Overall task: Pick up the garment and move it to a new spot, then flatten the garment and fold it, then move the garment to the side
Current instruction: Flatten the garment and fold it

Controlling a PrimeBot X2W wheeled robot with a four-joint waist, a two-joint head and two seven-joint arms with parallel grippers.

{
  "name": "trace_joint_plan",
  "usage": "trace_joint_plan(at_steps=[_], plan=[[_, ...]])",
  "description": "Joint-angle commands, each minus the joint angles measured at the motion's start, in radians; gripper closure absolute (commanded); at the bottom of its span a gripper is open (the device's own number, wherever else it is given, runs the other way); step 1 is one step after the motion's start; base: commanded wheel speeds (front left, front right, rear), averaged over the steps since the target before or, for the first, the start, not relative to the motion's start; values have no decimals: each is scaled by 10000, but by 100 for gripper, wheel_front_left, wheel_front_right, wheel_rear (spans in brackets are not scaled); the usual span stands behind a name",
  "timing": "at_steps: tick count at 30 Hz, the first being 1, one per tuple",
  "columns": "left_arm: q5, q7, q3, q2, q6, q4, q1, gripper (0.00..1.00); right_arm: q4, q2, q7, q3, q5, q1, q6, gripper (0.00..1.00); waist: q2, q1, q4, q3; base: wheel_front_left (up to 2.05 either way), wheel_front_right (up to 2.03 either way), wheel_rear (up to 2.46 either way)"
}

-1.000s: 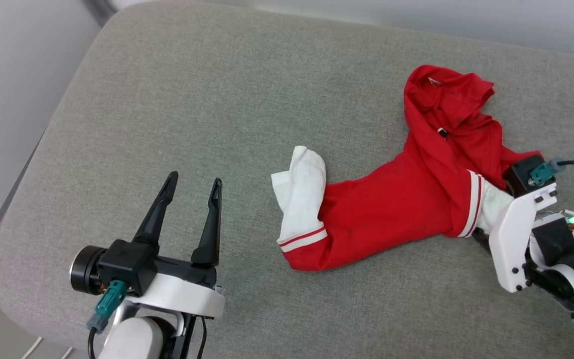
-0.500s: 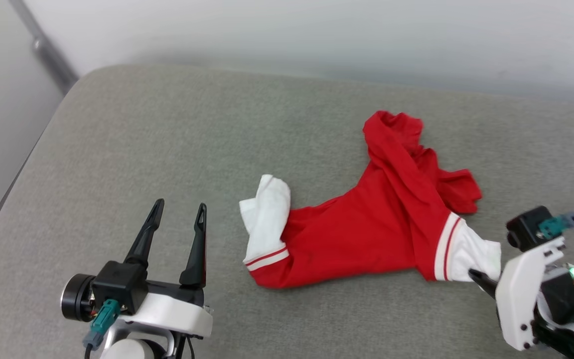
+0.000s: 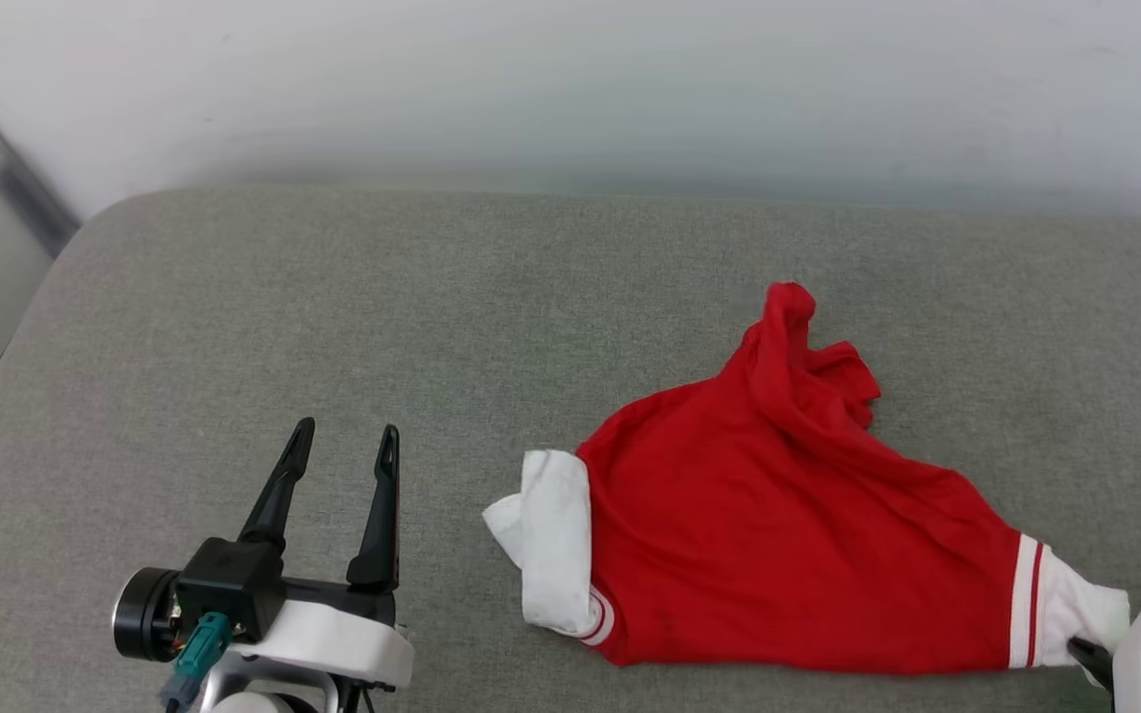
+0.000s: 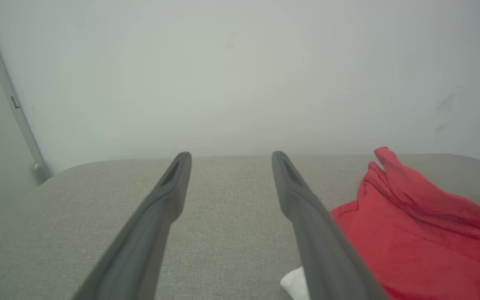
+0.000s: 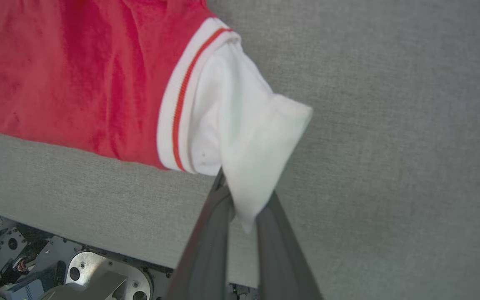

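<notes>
At the near left the left claw (image 3: 348, 428) hovers, its two fingers spread wide and empty. Right of it the one garment (image 3: 778, 535) lies on the grey cushion (image 3: 333, 297) — red, two white sleeves — and the right claw (image 5: 246, 208), near right, is clenched on the right-hand sleeve (image 3: 1076, 609).

- Grey cushion (image 3: 333, 327): wide bare stretch on L half & along far edge, so a gripper can pass there.
- Garment (image 3: 778, 555) takes up R half, w/ a raised red fold at its far end.
- L gripper (image 3: 346, 430), jaws apart, sits near garment's white sleeve, w/ a bare gap betw. them.
- Wall (image 3: 570, 89) right behind cushion limits fwd reach.
- R gripper (image 5: 246, 204), pinched on the other sleeve, blocks front R corner.
</notes>
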Motion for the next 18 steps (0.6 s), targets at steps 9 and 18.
trace_joint_plan(at_steps=[9,18], plan=[[92,-28,-5,-43,-157,361,-151,0,2375,4,-2335,604,-997,-885,-3,0,0,1,44,59,0,0,0],[23,-28,141,-51,-163,470,181,0,1871,8,-4472,896,-1084,-1357,-5,0,0,1,-293,-280,0,0,0]])
